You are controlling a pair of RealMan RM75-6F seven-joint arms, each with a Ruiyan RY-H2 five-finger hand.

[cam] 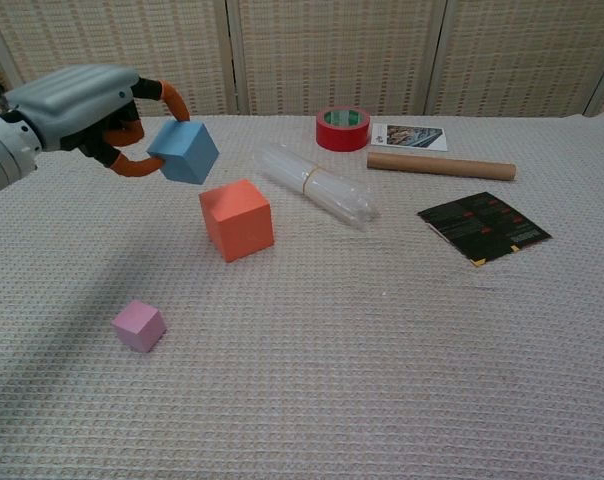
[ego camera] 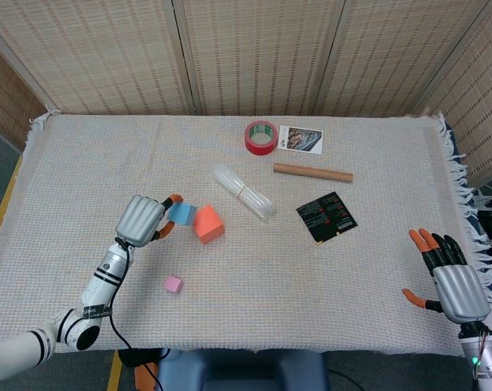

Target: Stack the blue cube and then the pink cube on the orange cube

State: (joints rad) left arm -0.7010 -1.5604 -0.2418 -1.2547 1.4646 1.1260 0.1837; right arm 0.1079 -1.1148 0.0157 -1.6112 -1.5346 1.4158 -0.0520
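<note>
On the woven cloth (ego camera: 327, 269) seen from the head camera, the left hand (ego camera: 142, 220) grips the blue cube (ego camera: 180, 213) at its fingertips, the cube raised and just left of the orange cube (ego camera: 207, 224), overlapping its edge. The pink cube (ego camera: 173, 283) lies alone nearer the front edge, below the hand. The right hand (ego camera: 450, 279) is held up at the far right with its fingers spread and nothing in it.

From the chest camera, the left hand (cam: 87, 110) pinches the blue cube (cam: 184, 152) tilted in the air, above and slightly left of the orange cube (cam: 237, 219), not touching it. The pink cube (cam: 138, 325) sits on the cloth well apart, toward the front left. No containers appear in either view.
</note>
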